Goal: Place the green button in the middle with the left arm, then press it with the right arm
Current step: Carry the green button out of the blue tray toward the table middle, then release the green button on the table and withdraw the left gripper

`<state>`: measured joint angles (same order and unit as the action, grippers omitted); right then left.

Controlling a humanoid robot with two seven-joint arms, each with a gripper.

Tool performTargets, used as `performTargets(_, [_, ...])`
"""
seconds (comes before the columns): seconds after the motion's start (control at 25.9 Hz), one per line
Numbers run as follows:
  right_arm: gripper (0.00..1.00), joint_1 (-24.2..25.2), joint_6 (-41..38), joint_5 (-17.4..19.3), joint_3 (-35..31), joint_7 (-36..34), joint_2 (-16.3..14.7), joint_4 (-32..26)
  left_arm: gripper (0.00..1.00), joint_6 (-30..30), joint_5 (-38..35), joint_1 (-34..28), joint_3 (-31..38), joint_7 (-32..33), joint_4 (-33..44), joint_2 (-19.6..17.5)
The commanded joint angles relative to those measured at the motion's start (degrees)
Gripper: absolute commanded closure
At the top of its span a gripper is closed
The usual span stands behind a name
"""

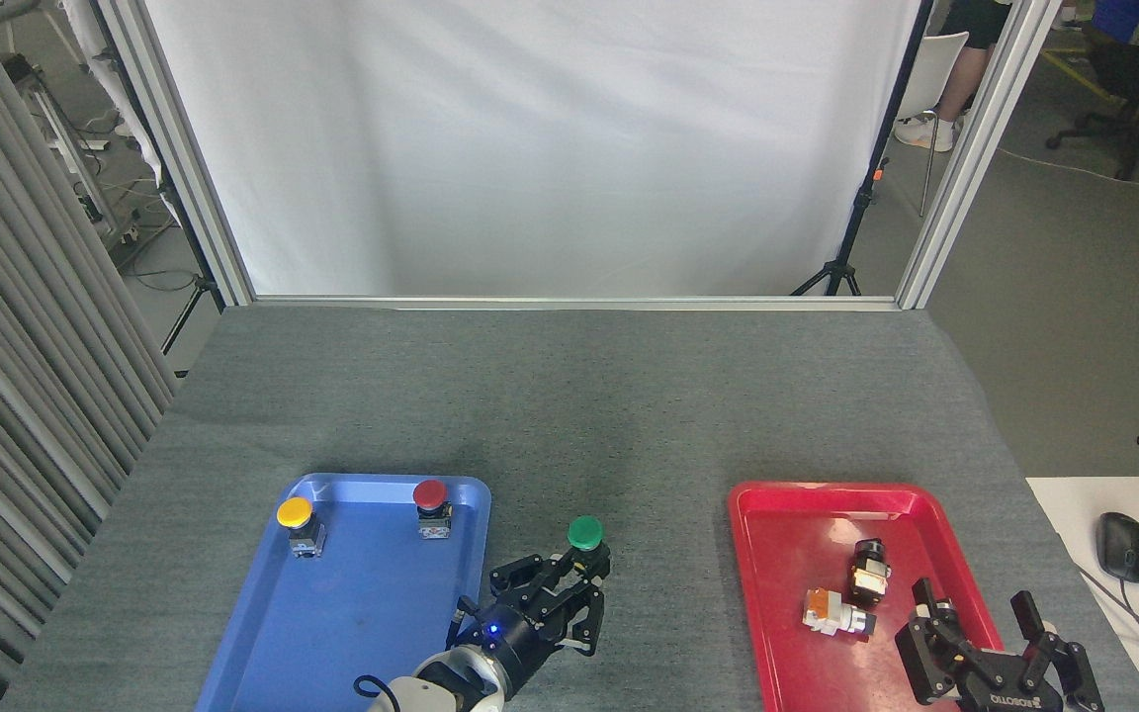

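Green button (585, 533): cap up, clamped at the fingertips of the left gripper (577, 572), above grey felt counter (629, 415) between blue tray (332, 613) and red tray (787, 613). Right gripper (985, 618): fingers spread, empty, over red tray.

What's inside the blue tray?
Two buttons stand at the far end of the blue tray: a yellow button and a red button. The rest looks bare. The left gripper covers nothing inside it.
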<state>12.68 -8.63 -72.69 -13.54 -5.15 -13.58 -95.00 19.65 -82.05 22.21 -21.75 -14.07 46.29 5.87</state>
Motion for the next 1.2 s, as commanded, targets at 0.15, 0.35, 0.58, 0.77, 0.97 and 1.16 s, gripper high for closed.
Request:
performTargets(0.15, [0.00,0.1,0.1,0.0,0.0,-0.2,0.5,0.0,1.00,-2.3,-0.3,0.4,-3.9,-0.6,-3.9,1.8])
performTargets(0.35, [0.00,0.1,0.7,0.0,0.0,-0.2,0.4,0.2,1.00,-2.6,-0.1,0.4,-6.0,-0.6,-3.9,1.8])
performTargets(0.58, [0.00,0.1,0.8,0.2,0.3,-0.2,0.9,0.3,0.01,-3.3,0.0,0.4,-7.0,-2.5,-3.8,1.8])
performTargets(0.77, [0.00,0.5,2.2,2.0,3.8,-0.4,0.0,1.1,0.01,-3.2,0.4,-0.6,-7.1,-2.6,-2.1,1.5])
performTargets(0.97, [0.00,0.3,2.5,3.0,4.1,-0.4,0.0,1.2,0.01,-5.8,0.5,-8.6,-6.3,-2.4,13.0,-1.6])
performTargets(1.16, [0.00,0.4,1.6,2.7,4.4,-0.4,0.0,1.2,0.01,-22.2,0.6,-19.5,-3.8,-2.4,33.2,-10.7])
